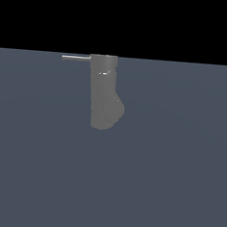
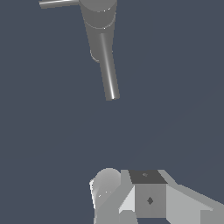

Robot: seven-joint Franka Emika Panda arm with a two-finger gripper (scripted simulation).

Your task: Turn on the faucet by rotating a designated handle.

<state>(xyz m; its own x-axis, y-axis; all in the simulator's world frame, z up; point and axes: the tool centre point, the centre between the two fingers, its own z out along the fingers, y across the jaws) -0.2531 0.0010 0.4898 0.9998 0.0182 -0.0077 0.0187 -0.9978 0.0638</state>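
The faucet is a matte grey upright cylinder with a bulging lower end, standing at the middle of the exterior view. The handle, a thin light-grey rod, sticks out from its top toward the exterior view's left. In the wrist view the faucet lies well away from my gripper, and the handle shows at the picture's edge. A second, thicker shiny rod points out from the body toward me. Only part of my white-grey gripper shows; it touches nothing, and its jaws' gap is not readable. It is out of the exterior view.
A flat blue-grey floor spreads around the faucet, with black background above it. Nothing else stands in either view.
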